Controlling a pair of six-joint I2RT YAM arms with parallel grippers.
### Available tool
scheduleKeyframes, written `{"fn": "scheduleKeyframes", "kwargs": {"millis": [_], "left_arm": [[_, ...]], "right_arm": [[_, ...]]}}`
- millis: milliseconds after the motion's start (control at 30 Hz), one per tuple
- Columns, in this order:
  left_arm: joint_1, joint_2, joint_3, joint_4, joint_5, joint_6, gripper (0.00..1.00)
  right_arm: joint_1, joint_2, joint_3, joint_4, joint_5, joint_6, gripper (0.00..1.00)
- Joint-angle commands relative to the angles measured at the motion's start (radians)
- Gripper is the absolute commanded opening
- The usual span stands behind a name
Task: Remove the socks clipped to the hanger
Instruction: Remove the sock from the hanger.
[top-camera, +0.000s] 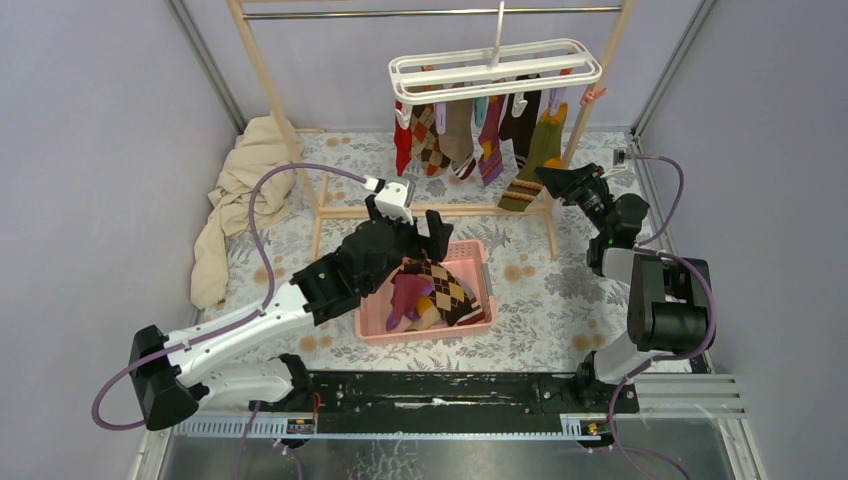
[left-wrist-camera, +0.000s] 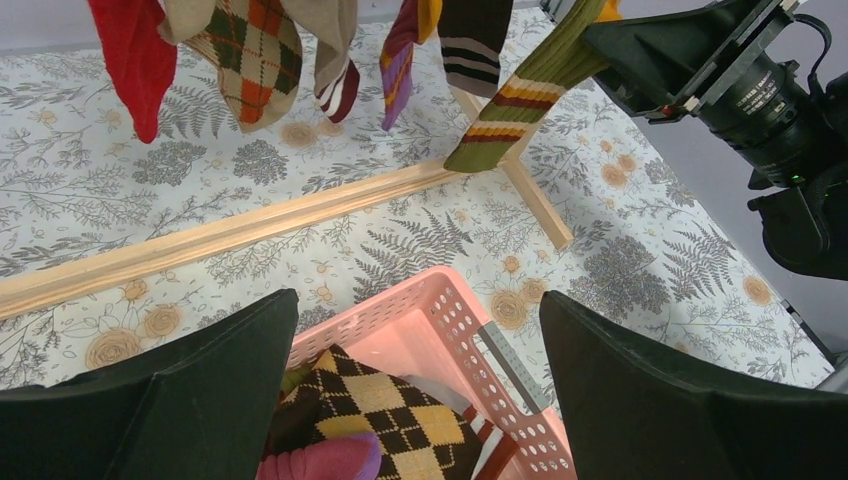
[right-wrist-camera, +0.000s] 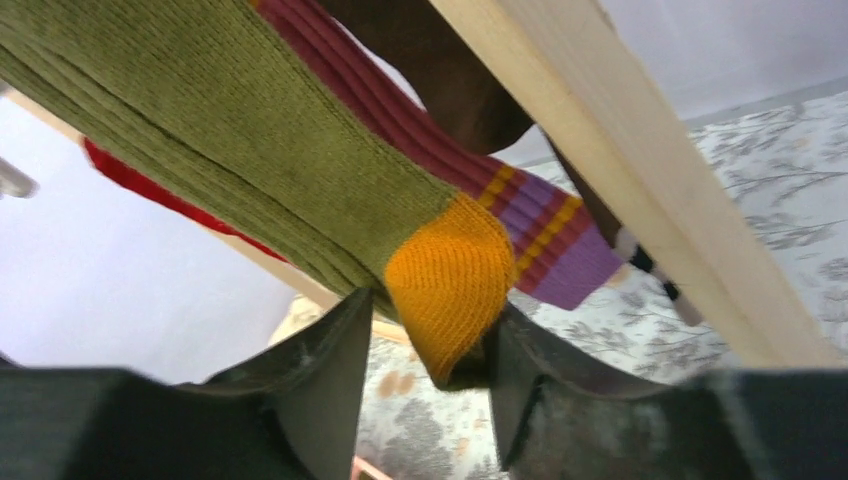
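My right claw (right-wrist-camera: 428, 312) is half closed around the orange heel of the olive sock (right-wrist-camera: 200, 130), below the hanger (top-camera: 495, 68). Whether it grips, I cannot tell. My left claw (left-wrist-camera: 418, 300), further below the hanger, is wide and empty.

left gripper (left-wrist-camera: 417, 300) splayed above pink basket (left-wrist-camera: 455, 322), socks (left-wrist-camera: 255, 60) dangling beyond

**TABLE AND WHAT STANDS ON IT**

Table (top-camera: 540, 290), covered in a fern-and-flower print. On it:
- one pink perforated basket (top-camera: 425, 334), near centre
- one wooden rack (top-camera: 480, 209), its base rail across the far half
- one beige cloth (top-camera: 240, 190), possibly a towel, heaped far left
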Motion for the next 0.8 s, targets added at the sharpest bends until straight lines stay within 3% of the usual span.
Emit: {"fn": "scheduleKeyframes", "kwargs": {"millis": [0,133,267,500,767], "left_arm": [[0.01,0.018,0.01,0.076,0.019,0.004,0.99],[0.01,0.048,0.023,0.098,0.049,0.004,0.99],[0.01,0.098,0.043,0.134,0.094,0.004,0.99],[0.008,0.189,0.086,0.234,0.19,0.022,0.99],[0.004,0.244,0.124,0.341,0.225,0.065,0.99]], "right_arm": [[-0.002,-0.023,0.006,0.18,-0.065,0.108,0.4],[0.005,-0.116,-0.049,0.122,-0.061,0.117,0.17],[0.05,-0.262,-0.081,-0.062,-0.029,0.072,0.1],[0.27,-0.537,-0.012,-0.59,0.157,-0.095,0.04],[0.352,-0.615,0.104,-0.878,0.252,-0.075,0.01]]}}
